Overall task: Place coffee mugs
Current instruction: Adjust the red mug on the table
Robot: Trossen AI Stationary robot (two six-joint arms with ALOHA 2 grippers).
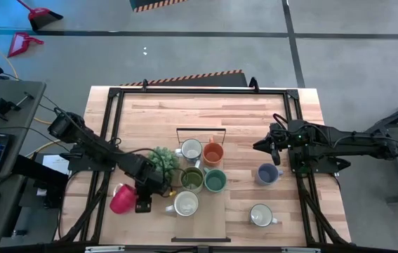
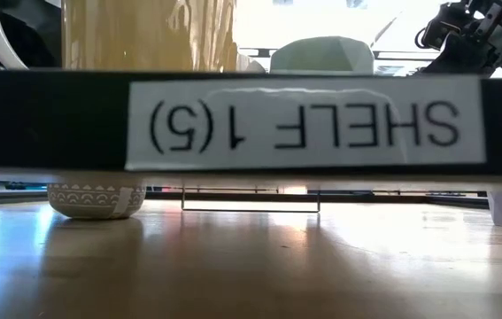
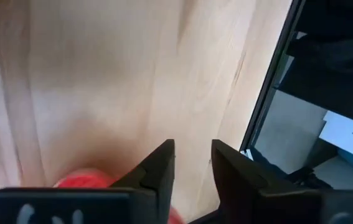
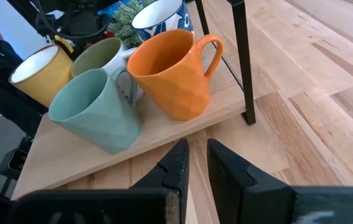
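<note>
Several coffee mugs stand on a pale board (image 1: pixel 200 228) mid-table: patterned white (image 1: pixel 191 149), orange (image 1: pixel 213 152), olive green (image 1: pixel 192 179), teal (image 1: pixel 215 180) and yellow (image 1: pixel 184 204). A blue-grey mug (image 1: pixel 267 173) and a cream-white mug (image 1: pixel 260 215) stand on the table to the right. A red mug (image 1: pixel 121 199) sits left of the board, right beside my left gripper (image 1: pixel 142 206), which is open with only wood between its fingers (image 3: pixel 192 158). My right gripper (image 1: pixel 258 146) hovers right of the orange mug (image 4: pixel 170 68), fingers narrowly apart (image 4: pixel 198 152). My left gripper stands close against the red mug (image 3: pixel 80 180), which shows just beside and below one finger (image 3: pixel 154 168). That finger hides the spot, so I cannot tell whether it touches the mug. Nothing lies between the two fingers.
A spiky green potted plant (image 1: pixel 163 160) stands between my left arm and the mugs. A black metal frame (image 1: pixel 118 105) runs around the tabletop, and a thin wire frame (image 1: pixel 200 131) rises at the board's far end. A labelled black bar (image 2: pixel 304 124) crosses the middle of the low view.
</note>
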